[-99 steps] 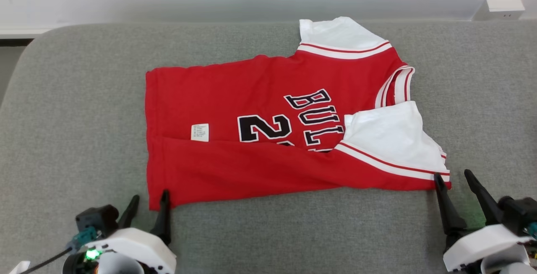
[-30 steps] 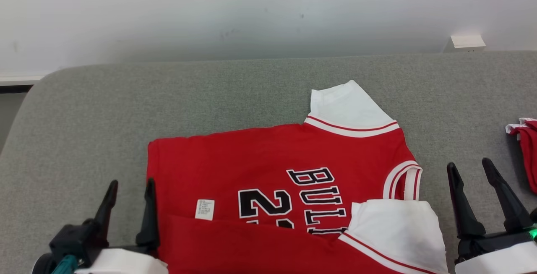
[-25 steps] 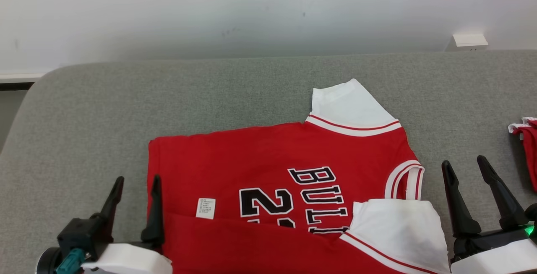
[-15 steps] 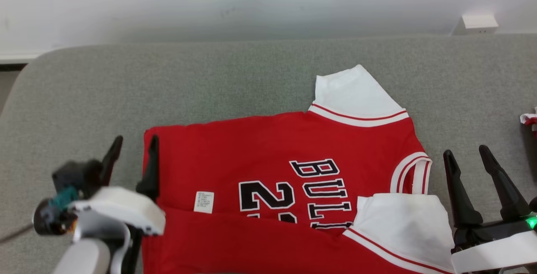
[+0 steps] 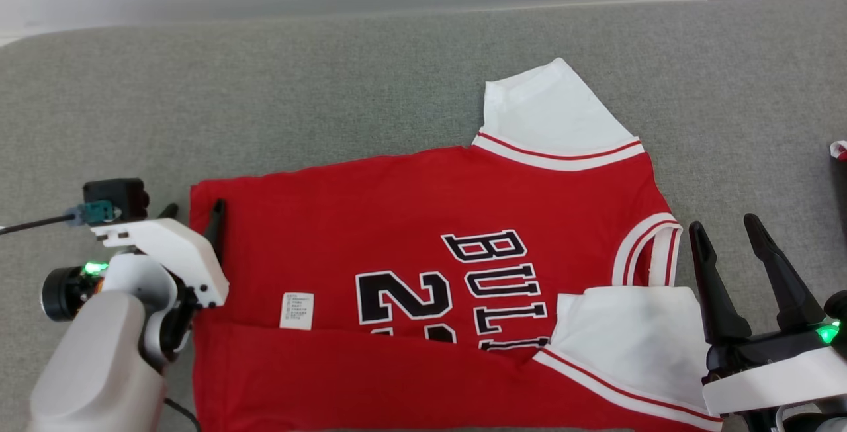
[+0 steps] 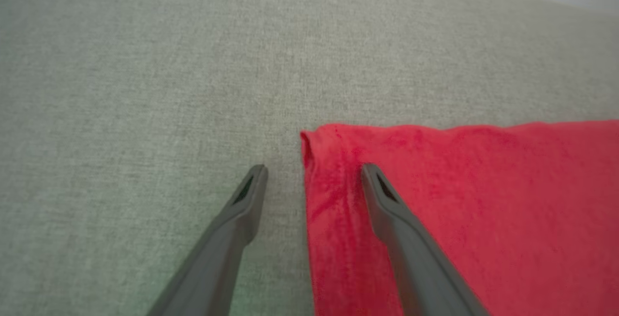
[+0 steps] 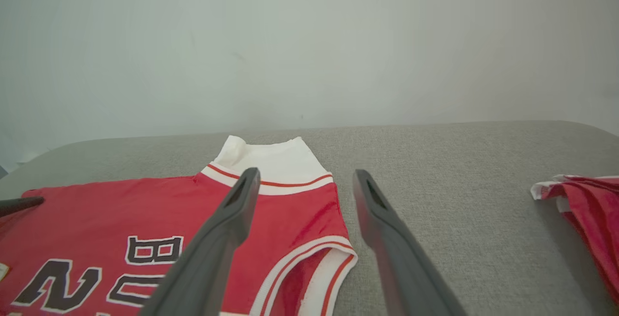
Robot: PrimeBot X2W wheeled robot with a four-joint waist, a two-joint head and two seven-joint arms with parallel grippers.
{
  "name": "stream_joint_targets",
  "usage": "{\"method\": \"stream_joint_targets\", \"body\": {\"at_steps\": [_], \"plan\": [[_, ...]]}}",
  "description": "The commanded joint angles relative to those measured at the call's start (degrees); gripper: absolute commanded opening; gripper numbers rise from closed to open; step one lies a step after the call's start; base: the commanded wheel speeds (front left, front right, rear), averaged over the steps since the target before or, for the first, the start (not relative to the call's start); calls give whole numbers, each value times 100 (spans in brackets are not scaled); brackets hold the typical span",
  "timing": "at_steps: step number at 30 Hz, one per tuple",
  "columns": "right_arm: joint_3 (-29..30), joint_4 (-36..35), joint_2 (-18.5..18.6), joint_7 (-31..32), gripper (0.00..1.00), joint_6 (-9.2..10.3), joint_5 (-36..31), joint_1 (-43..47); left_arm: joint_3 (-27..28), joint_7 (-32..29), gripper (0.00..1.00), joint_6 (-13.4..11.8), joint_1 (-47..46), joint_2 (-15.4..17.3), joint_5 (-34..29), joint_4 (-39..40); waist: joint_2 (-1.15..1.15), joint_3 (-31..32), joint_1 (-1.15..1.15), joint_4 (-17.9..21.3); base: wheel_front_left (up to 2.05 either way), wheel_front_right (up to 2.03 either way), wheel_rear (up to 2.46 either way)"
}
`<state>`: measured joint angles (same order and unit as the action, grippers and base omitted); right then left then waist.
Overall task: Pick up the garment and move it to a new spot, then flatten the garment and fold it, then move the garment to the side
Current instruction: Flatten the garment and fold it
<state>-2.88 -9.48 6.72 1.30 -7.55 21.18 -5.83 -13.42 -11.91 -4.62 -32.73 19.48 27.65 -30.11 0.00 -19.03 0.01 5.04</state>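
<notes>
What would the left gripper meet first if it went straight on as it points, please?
Likely the red jersey, at its corner hem: the open left gripper straddles it, one finger over cloth, one over the grey cushion. Height unclear.

The red-and-white jersey garment [image 5: 410,220] has a bright red body and plain white sleeves, each joined to it by a white band carrying a thin red stripe. Its neck opening, at the right of the head view, is white with red stripes. The black block lettering [image 5: 503,286] at mid-frame is outlined in white, and the small white label [image 5: 297,311] to its left has faint grey print. The woven fabric-covered bench [image 5: 331,88] is a flecked grey. The wall [image 7: 290,40] is off-white. The crumpled second garment [image 7: 585,200], at the right edge of the right wrist view, is red with white trim. The left gripper [image 5: 194,206] and the right gripper [image 5: 721,223] have dark grey jaws, white housings and a green light each.
</notes>
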Motion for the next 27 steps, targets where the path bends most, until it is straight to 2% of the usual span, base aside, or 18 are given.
{"method": "stream_joint_targets", "body": {"at_steps": [1,5,6,7,10,16,24,27], "plan": [[17,59,29,-39,100,15,29,-78,-32,43,100,67,-130,-18,45,-230,0,-45,-1,28,0,0,0],[91,199,86,-66,100,15,85,-140,-189,-165,100,287,-271,-133,103,-791,0,-74,-1,34,0,0,0],[114,260,120,-72,100,15,93,-172,-245,-295,69,357,-289,-154,127,-934,0,-73,-1,33,0,0,0],[125,324,152,-80,100,15,116,-222,-280,-414,0,408,-305,-191,165,-1048,0,-72,-1,33,0,0,0],[174,578,295,-102,100,15,152,-499,-391,-503,0,508,-381,-227,150,-1243,0,-65,-1,21,0,0,0],[84,1493,673,-254,100,15,268,-1487,-517,-209,0,507,-618,-278,-33,-1282,0,-95,-1,-111,0,0,0],[-515,3155,1141,-295,100,15,669,-3152,-644,294,0,493,-1162,-510,-157,-1086,0,-470,-1,-623,0,0,0],[-722,3518,1245,-264,100,15,772,-3550,-687,371,0,505,-1289,-598,-184,-1009,0,-623,-1,-787,0,0,0]]}}
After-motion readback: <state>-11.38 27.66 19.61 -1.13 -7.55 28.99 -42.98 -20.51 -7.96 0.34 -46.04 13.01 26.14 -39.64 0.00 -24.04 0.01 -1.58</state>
